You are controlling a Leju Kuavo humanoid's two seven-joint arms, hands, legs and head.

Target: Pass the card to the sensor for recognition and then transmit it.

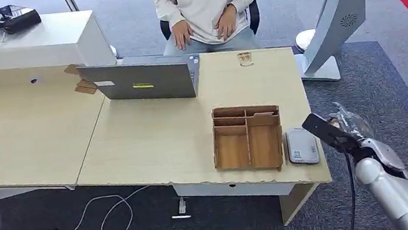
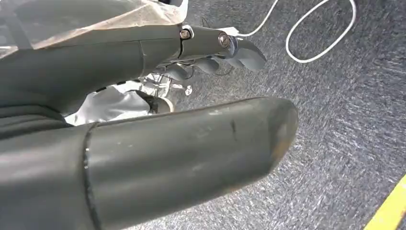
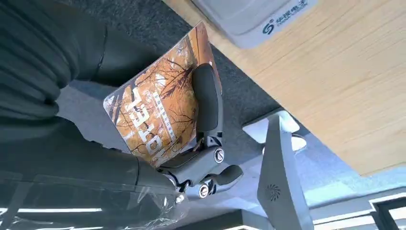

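With my right hand point(image 3: 143, 143) pinching the card point(image 3: 158, 115) just off the table edge point(image 1: 315, 153), I carry it flat over the sensor point(image 1: 302, 145), avoiding the wooden organiser point(image 1: 248, 139).

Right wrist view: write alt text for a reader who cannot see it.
The right hand holds an orange card printed with bare trees and "HOTEL", just off the edge of a light wooden table. A grey card reader sits on the table near that edge.

Only readable bits: the orange card point(image 3: 158, 115) says "HOTEL" in big white letters, and the sensor point(image 3: 253, 19) has a blue logo with unreadable Chinese characters.
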